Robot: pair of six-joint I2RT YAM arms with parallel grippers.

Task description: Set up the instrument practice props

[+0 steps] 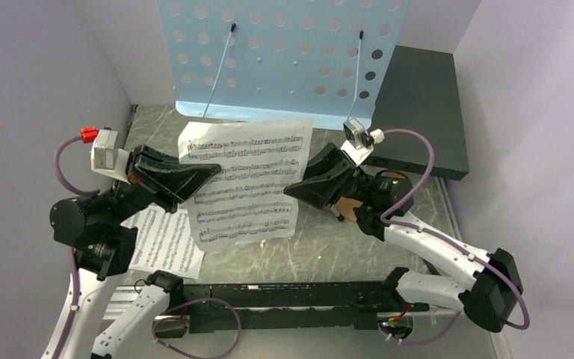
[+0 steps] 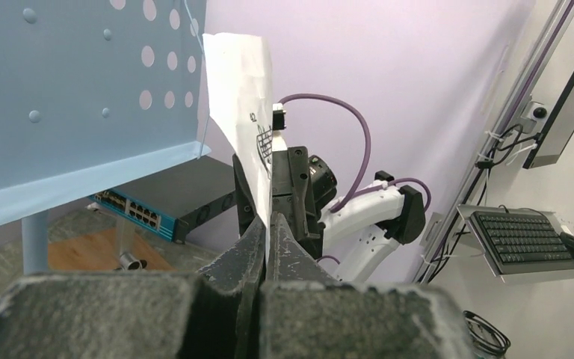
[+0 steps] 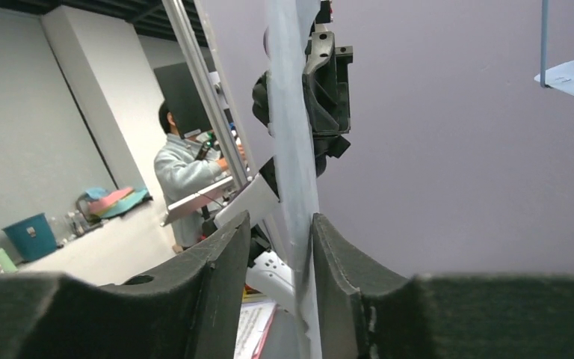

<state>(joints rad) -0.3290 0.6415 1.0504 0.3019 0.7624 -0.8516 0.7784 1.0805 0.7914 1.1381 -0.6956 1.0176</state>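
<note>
Bright, even light, soft shadows; close foregrounds in wrist views blurred.

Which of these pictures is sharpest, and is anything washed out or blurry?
Top view: even light, the sheet-music page crisp. Left wrist view: the page's upper part glares plain white. Right wrist view: the page, edge-on near the lens, is a blurred pale strip; the background person is soft.

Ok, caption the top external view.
Left end effector pinches a white printed sheet-music page, right end effector straddling its other edge, in front of the light blue perforated music stand.
</note>
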